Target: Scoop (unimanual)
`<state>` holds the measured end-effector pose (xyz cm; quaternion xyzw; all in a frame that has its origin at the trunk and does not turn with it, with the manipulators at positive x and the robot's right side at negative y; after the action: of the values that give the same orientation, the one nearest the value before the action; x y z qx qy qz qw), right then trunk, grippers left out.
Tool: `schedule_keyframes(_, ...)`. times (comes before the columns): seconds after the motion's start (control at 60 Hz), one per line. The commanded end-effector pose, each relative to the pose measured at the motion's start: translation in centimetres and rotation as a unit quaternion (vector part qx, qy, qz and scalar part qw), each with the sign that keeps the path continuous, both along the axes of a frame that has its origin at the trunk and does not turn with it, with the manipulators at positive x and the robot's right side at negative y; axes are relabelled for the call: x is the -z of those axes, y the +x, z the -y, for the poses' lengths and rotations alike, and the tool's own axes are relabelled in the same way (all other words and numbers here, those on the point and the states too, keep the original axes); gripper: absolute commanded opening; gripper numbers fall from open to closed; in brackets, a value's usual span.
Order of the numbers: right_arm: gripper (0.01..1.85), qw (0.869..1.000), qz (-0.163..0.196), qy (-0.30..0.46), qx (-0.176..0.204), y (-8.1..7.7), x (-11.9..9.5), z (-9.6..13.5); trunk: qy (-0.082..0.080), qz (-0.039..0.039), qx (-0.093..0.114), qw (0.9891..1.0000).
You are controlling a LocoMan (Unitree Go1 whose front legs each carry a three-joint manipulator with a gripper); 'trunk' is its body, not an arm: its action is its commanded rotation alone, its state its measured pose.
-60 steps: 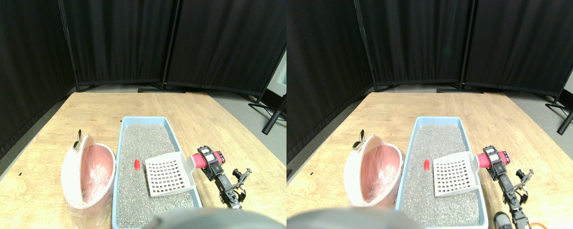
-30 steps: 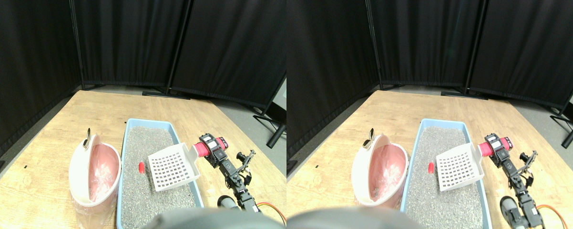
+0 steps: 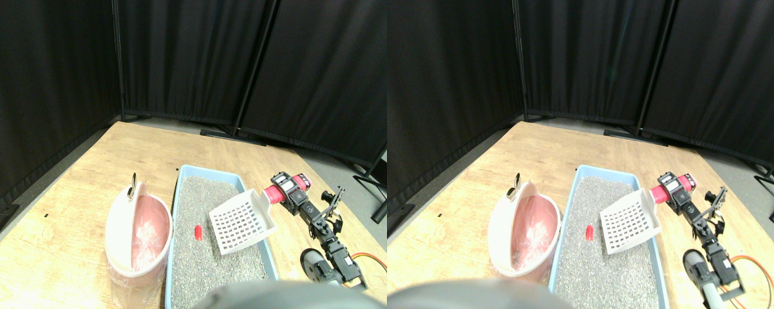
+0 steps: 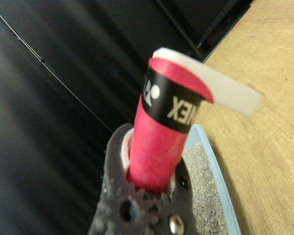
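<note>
Pale wood bench [image 3: 71,193] carries everything, dark curtains behind. On it, largest first: the blue litter tray [image 3: 179,212], filled with grey granules; the pink-lined bin [image 3: 137,238] just beside the tray's left wall; the white slotted scoop [image 3: 242,221], tilted, blade over the right half of the tray.

Right end effector [image 3: 288,190] is clamped on the scoop's red-wrapped handle [image 4: 159,142]; wrist view shows the handle seated in the jaw frame.

Smallest: the red piece [image 3: 198,232], lying on the litter between scoop and bin, clear of the blade. Scoop appears empty; pickup not yet made, in my judgement.

Risks from here:
- Blade looks raised. If it sweeps too shallow it skims over the piece or nudges it toward the left wall.
- Too steep an entry digs into the granules, loads the scoop, may twist the handle in the grip.
- Carrying to the bin crosses the tray wall; a tilt there drops the piece onto the bench.
</note>
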<state>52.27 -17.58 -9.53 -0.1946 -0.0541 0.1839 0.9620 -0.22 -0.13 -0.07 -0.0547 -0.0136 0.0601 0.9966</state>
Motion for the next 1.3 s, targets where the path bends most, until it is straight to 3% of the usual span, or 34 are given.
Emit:
schedule_keyframes(0.017,0.05,1.0,0.012,-0.014,-0.005,0.6,-0.5,0.0,-0.007,-0.0064,-0.016,0.9998)
schedule_keyframes(0.183,0.05,0.998,0.011,-0.054,-0.012,1.6,-1.0,-0.9,-0.013,-0.0049,-0.028,0.9995)
schedule_keyframes(0.3,0.05,0.995,0.027,-0.09,-0.044,2.4,-1.2,-1.6,-0.017,-0.0041,-0.034,0.9993)
schedule_keyframes(0.517,0.05,0.989,0.035,-0.141,-0.042,3.4,-1.6,-2.3,-0.021,-0.0059,-0.041,0.9989)
schedule_keyframes(0.817,0.05,0.984,0.052,-0.152,-0.082,4.5,-0.5,-3.1,-0.024,-0.0095,-0.047,0.9985)
schedule_keyframes(1.3,0.05,0.979,0.038,-0.162,-0.114,3.6,2.0,-4.7,-0.028,-0.013,-0.057,0.9979)
